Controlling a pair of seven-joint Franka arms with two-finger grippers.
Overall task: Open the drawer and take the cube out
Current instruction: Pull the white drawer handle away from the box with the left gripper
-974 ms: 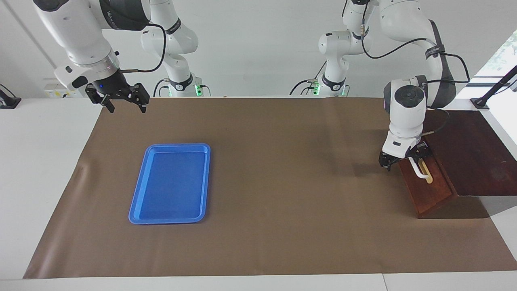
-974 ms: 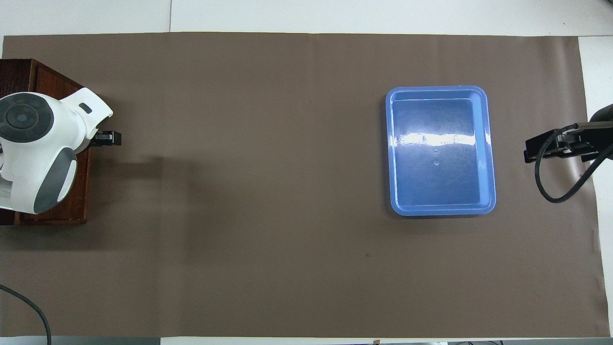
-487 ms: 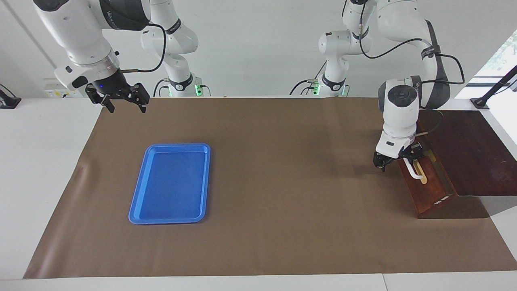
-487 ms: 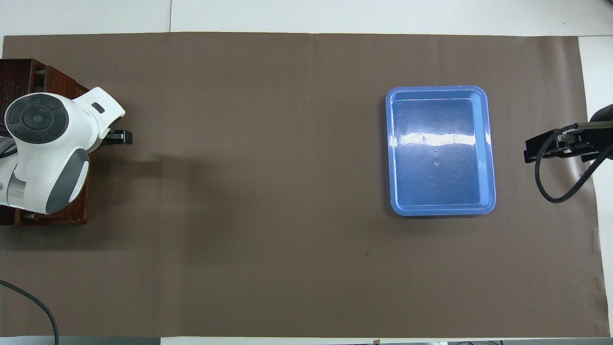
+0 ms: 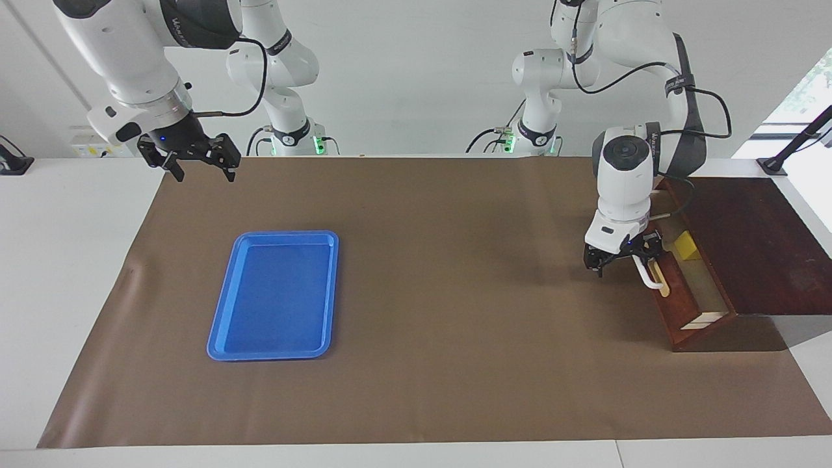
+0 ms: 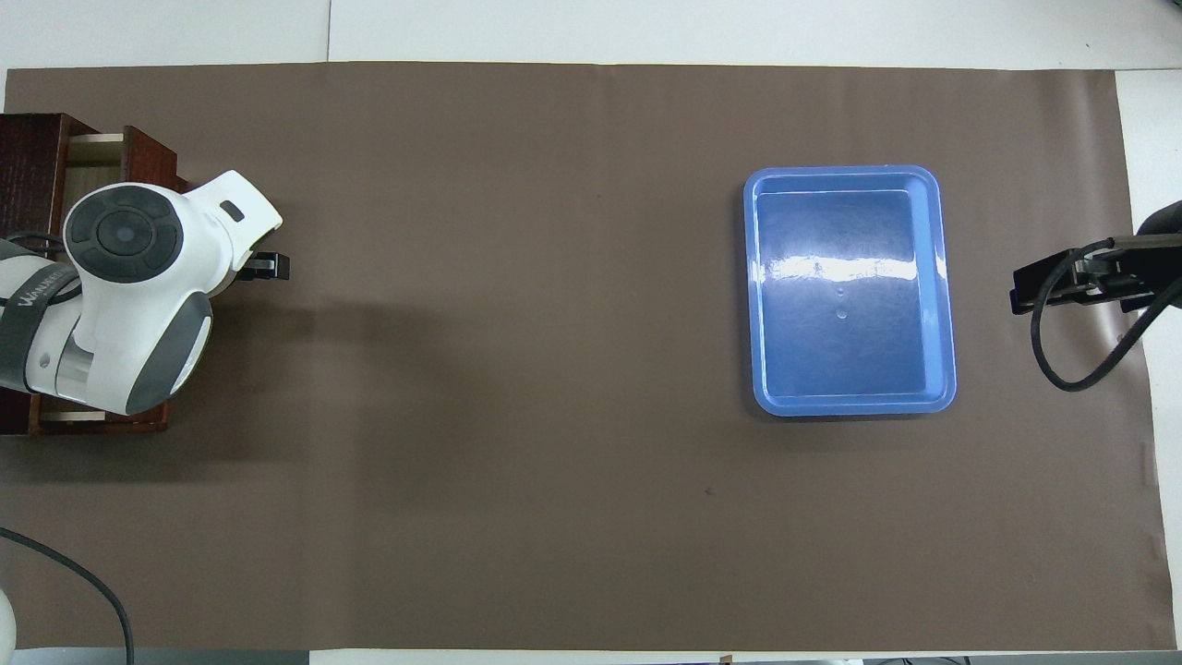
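White handle (image 5: 648, 275) hooked by left hand (image 5: 621, 257), fingers spread.

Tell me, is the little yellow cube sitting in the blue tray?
No, the yellow cube lies inside the open drawer at the left arm's end of the table, and the blue tray holds nothing.

wall (image 5: 416, 78): plain white | table (image 5: 65, 260): white | window (image 5: 806, 84): bright daylight
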